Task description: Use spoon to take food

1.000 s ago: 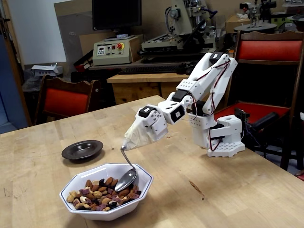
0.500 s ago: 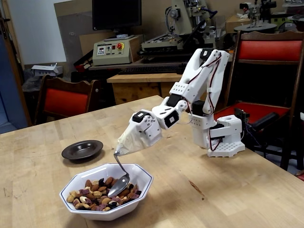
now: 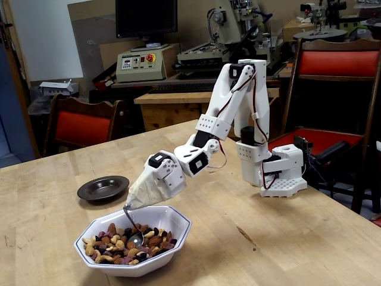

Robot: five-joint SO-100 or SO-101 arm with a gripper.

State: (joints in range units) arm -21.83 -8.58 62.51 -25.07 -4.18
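Note:
The white arm reaches from its base at the right down to the left over the bowl. My gripper is wrapped in beige tape, and its jaws are hidden under the tape. The spoon hangs from the taped end, its thin curved handle going down and its oval bowl resting in the food. The food is a heap of brown almonds, pale cashews and dark dried fruit. It fills the white octagonal bowl with a blue rim at the front of the wooden table.
A dark round metal saucer sits on the table left of and behind the bowl. The arm's base stands at the right of the table. Red-cushioned chairs and a workbench with machines stand behind the table.

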